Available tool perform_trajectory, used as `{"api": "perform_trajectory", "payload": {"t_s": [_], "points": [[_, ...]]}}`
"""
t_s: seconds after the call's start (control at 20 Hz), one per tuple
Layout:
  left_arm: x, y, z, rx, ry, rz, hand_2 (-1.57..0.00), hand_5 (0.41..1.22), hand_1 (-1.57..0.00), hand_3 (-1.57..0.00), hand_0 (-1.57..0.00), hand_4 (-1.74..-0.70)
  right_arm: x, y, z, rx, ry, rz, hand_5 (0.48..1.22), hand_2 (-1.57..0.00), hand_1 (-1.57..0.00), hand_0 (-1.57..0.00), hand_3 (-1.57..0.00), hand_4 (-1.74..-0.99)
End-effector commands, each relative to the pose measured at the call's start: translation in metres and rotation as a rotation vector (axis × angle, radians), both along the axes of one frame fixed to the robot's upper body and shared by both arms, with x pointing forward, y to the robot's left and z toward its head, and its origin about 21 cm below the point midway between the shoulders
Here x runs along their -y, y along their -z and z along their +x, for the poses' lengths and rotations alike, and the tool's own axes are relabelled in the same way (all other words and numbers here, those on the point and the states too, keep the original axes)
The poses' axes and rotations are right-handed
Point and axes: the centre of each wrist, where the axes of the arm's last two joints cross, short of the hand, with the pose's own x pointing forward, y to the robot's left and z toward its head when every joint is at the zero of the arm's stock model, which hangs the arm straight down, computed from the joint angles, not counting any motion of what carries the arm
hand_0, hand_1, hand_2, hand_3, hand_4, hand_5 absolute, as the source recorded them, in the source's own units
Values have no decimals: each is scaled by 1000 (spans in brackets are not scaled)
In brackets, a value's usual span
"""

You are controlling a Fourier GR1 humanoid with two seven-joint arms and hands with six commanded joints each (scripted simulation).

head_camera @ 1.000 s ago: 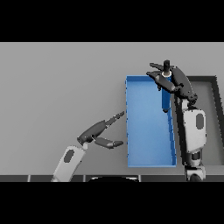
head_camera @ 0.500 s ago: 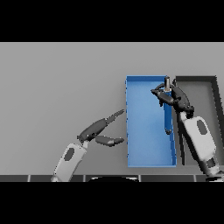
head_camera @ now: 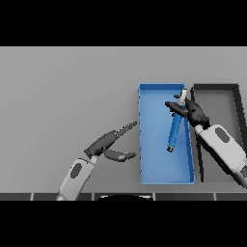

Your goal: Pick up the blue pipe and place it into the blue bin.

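1. I see the blue pipe (head_camera: 174,129) right of the frame's centre, over the blue bin (head_camera: 149,164). It is a slim cylinder, mid-blue along most of its length, with a pale whitish band near its upper end and a dark cap at its lower end.
2. The pipe lies tilted, its upper end toward the bin's upper right corner and its lower end pointing down and slightly left, over the bin's floor.
3. My right robot hand (head_camera: 191,112) has its dark fingers curled round the pipe's upper part, just below the pale band. Its white and grey arm runs off toward the lower right of the frame.
4. The bin is a long, shallow blue tray on the grey worktop (head_camera: 62,96). A dark grey bin (head_camera: 217,94) sits just beside it on the right.
5. My left robot hand (head_camera: 107,144) is left of the blue bin, fingers straight and spread from the thumb, holding nothing.
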Motion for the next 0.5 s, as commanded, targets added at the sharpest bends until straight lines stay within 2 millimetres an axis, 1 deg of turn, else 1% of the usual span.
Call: {"api": "perform_trajectory", "payload": {"t_s": [0.0, 0.1, 0.2, 0.3, 0.4, 0.45], "points": [[2, 0, -2, -2, 2, 1, 1, 494, 1, 1, 1, -924, -3, -4, -2, 18, -70, -96, 1010, -323, -335, -354, -95, -1279], [2, 0, -2, -5, -3, 0, 1, 496, 1, 1, 1, -926, -2, -3, -2, 12, -115, -142, 913, -206, -214, -227, -60, -1233], [1, 1, -4, -9, 1, 3, 1, 496, 1, 1, 1, -927, -3, -1, -3, -13, -186, -207, 837, -132, -137, -145, -38, -1205], [1, 0, -2, -9, -7, 7, 1, 496, 1, 1, 1, -930, -4, 1, -1, -27, -222, -247, 788, -84, -87, -92, -24, -1175], [0, 1, -2, -10, -6, 5, 1, 496, 1, 1, 1, -930, -4, 3, -2, -35, -235, -261, 759, -53, -55, -59, -15, -1144], [3, -2, -2, -7, -1, -1, 1, 496, 1, 1, 1, -931, -3, 2, -4, -40, -246, -270, 747, -42, -44, -47, -12, -1125]]}}
